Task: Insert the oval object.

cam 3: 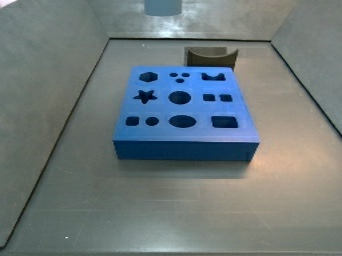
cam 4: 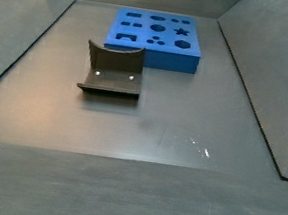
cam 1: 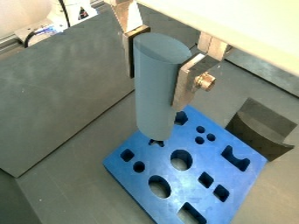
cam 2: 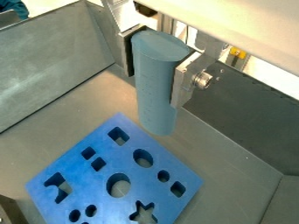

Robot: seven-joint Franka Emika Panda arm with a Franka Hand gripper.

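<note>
Grey, matte sheet makes up the floor and the sloping walls of the bin, smooth with faint scuffs that catch the light. On the floor sits the blue block, a wide flat slab of bright plastic with crisp edges, its top face cut with shaped holes: a star, circles of several sizes, squares, an oval slot and a notched shape. In a side view it lies toward the far end of the bin.

Just beside the block, not touching it, stands the fixture, a dark bracket with a curved notch in its upright part, rising from a flat base plate; it also shows behind the block in a side view and at the block's corner in a wrist view.

Above the block hangs the peg, a tall, plain grey-blue column with an oval cross-section and a smooth, dull surface, upright in both wrist views. Its lower end is over the block near one edge, clear of the top face as far as I can tell. Only its bottom shows at the upper edge of a side view.

The gripper pinches the peg near its top, a flat silver finger pressed against its side.
</note>
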